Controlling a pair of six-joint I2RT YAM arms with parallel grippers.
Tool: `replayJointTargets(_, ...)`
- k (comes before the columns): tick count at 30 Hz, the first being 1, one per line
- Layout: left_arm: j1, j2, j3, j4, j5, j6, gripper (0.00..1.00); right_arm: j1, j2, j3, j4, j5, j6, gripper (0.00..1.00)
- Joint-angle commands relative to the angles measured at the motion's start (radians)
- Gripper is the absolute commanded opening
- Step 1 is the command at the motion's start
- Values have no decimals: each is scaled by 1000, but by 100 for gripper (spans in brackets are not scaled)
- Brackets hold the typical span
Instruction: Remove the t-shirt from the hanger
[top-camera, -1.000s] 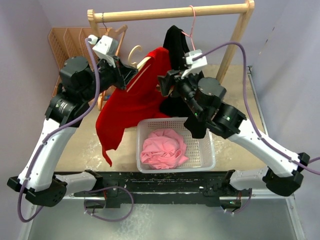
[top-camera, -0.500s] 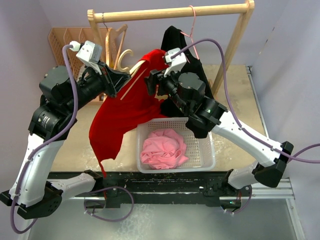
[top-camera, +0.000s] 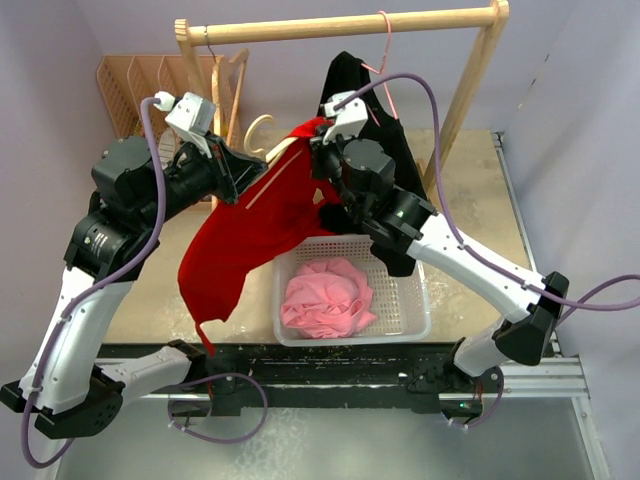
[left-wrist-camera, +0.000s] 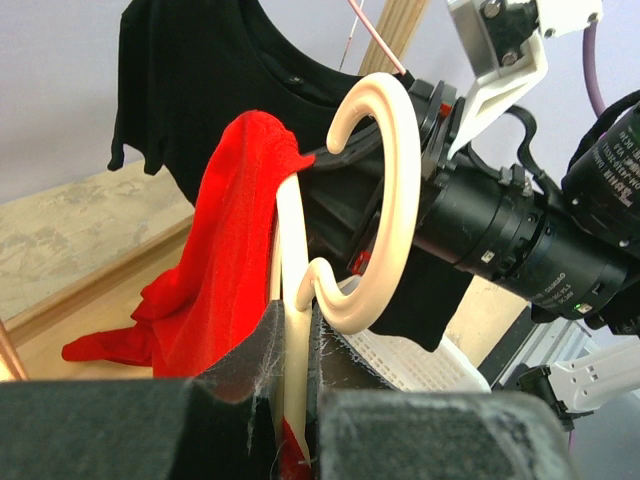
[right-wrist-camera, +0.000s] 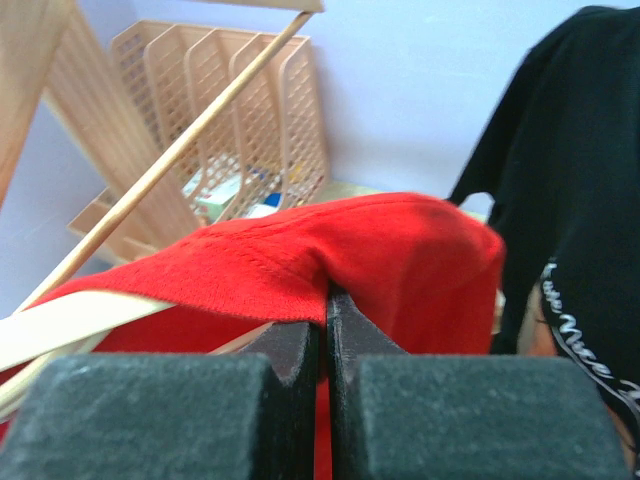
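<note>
A red t-shirt (top-camera: 250, 225) hangs from a cream hanger (top-camera: 262, 128) held in the air in front of the rack. My left gripper (top-camera: 238, 166) is shut on the hanger's stem (left-wrist-camera: 293, 300), just below its curved hook (left-wrist-camera: 395, 180). The red t-shirt (left-wrist-camera: 225, 260) drapes over the hanger's far arm. My right gripper (top-camera: 318, 152) is shut on a fold of the red t-shirt (right-wrist-camera: 390, 245) at its shoulder, right above the hanger arm (right-wrist-camera: 60, 330). In the right wrist view the right gripper (right-wrist-camera: 327, 312) has cloth pinched between its pads.
A black t-shirt (top-camera: 350, 90) hangs on a pink hanger from the wooden rack (top-camera: 340, 25) just behind my right gripper. A white basket (top-camera: 412, 318) holding pink clothing (top-camera: 325, 297) sits below. A tan slotted organizer (top-camera: 130, 85) stands at the back left.
My right gripper has moved over to the hanger's end and shut on the red t-shirt's shoulder. The left arm shifted slightly, still holding the hanger.
</note>
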Motion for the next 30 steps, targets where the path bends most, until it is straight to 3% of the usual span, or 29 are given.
replayJointTargets(1,1,-39,7,35,2,8,0,-16,-91,-10,71,145,-43,0)
replayJointTargets(5,0,-53,-2,-14,26,37,0,-66,-153,-48,52,199,-61,0)
replayJointTargets(15,0,-90,-43,-68,272,59,0,-247,-133,-23,-60,180,2,0)
replayJointTargets(23,0,-128,-19,-140,303,95,0,-342,-95,-51,-129,157,64,0)
replayJointTargets(30,0,-135,-20,-129,247,98,0,-372,-114,-119,-121,11,99,0)
